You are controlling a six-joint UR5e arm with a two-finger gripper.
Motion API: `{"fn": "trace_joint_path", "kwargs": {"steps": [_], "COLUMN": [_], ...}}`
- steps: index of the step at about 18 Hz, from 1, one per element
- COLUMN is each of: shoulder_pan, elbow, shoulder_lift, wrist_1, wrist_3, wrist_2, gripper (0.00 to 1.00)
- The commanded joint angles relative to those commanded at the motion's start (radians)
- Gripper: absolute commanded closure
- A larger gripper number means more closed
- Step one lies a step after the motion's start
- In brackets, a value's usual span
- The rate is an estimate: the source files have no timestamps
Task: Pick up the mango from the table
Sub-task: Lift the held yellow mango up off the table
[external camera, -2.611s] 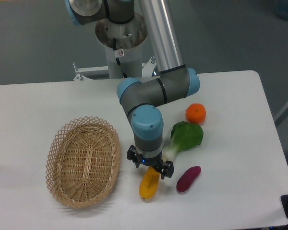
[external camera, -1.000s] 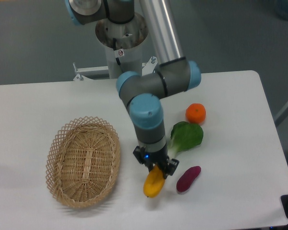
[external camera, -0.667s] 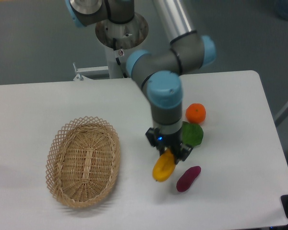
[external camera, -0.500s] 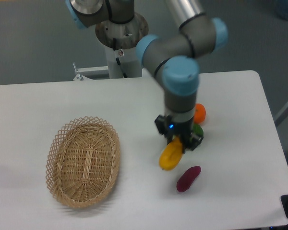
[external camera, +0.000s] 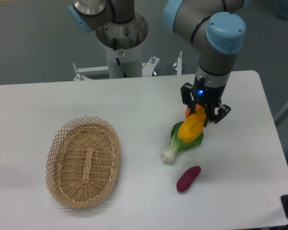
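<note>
While the jaws (external camera: 202, 112) stay clamped on the mango (external camera: 191, 127), which hangs just below them clear of the desk (external camera: 48, 103), you are mid-lift; next, hold it steady.

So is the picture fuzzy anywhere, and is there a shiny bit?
In the camera view, the wicker basket, purple tuber and mango in the gripper look fairly sharp; shadows on the table are soft and faint; the metal arm base shows a bright sheen.
</note>
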Motion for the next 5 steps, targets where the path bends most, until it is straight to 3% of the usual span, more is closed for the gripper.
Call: {"fn": "trace_joint_path", "kwargs": {"steps": [5], "shoulder_pan": [0.005], "elbow": [-0.002], "shoulder_lift": [0.002], "wrist_1": [0.0], "wrist_3": [0.0], "wrist_2": [-0.003], "gripper": [0.47]}}
